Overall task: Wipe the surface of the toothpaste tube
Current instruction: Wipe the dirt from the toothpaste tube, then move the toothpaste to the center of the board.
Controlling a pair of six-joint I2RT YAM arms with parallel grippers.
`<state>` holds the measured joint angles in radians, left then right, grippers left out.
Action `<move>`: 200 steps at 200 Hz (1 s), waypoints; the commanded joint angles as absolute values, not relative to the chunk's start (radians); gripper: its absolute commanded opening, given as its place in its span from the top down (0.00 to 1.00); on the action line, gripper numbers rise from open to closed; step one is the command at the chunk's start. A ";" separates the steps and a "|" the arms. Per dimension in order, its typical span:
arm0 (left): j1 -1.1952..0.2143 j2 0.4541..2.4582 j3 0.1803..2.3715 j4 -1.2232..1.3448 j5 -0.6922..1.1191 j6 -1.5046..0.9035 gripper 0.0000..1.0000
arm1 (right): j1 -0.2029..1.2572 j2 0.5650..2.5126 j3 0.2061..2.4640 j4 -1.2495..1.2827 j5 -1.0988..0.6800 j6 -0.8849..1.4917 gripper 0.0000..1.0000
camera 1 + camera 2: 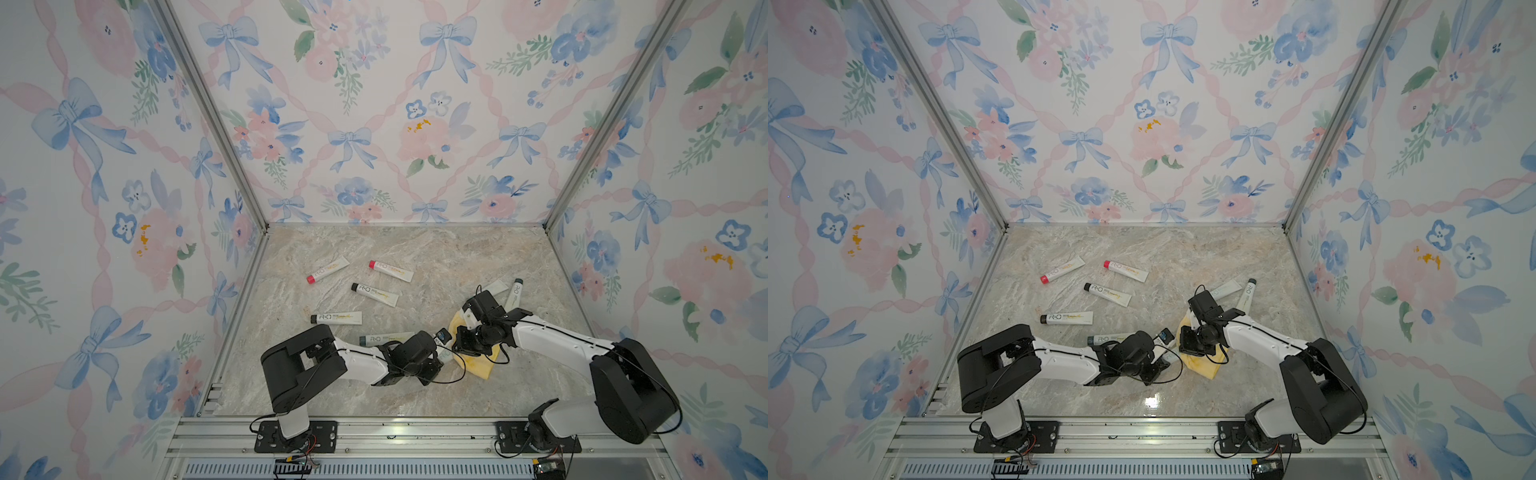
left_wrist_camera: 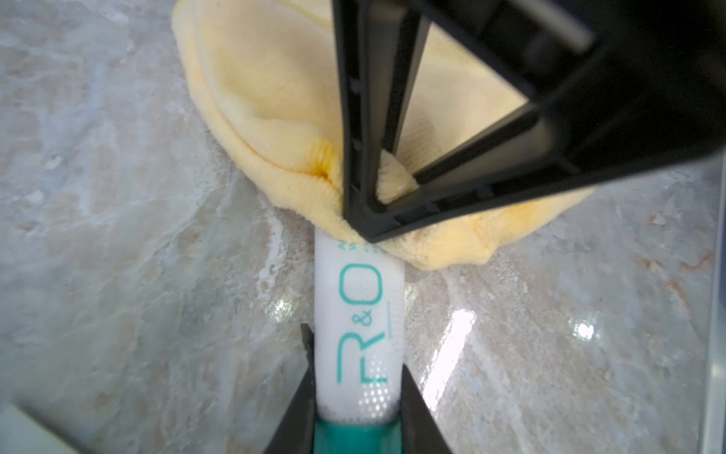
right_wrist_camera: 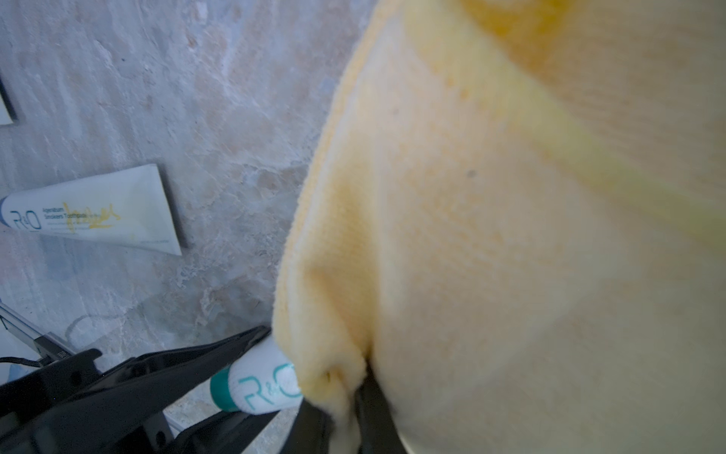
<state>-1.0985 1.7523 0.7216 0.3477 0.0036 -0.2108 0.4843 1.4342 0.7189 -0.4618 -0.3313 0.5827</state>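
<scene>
The tube (image 2: pixel 359 314) is gripped near its teal-capped end by the left end effector (image 2: pixel 358 377), which is clenched on it, apparently so that it is kept steady with its printed face exposed. Its other end is covered by the cloth (image 2: pixel 275 98), a fold of which is pinched in the clenched right end effector (image 2: pixel 387 188), just to the right of the left one; a wiping stroke is judged to be in hand. Bare counter (image 2: pixel 118 236) is seen on both sides of the tube, so room is left for strokes along it. A spare tube (image 1: pixel 386 338) lies just beside the left end effector, other tubes (image 1: pixel 514 293) lie beyond the right, and the walls (image 1: pixel 124 249) are well apart.
</scene>
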 commanded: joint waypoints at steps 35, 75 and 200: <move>-1.066 1.686 0.650 0.302 -0.006 -0.214 0.74 | 0.287 1.487 0.677 -0.495 -0.252 0.547 0.87; -1.020 1.664 0.651 0.300 -0.005 -0.217 0.73 | 0.241 1.407 0.633 -0.520 -0.251 0.539 0.87; -0.853 1.973 1.113 0.148 -0.004 -0.153 0.72 | 0.421 1.254 0.598 -0.574 -0.153 0.646 0.86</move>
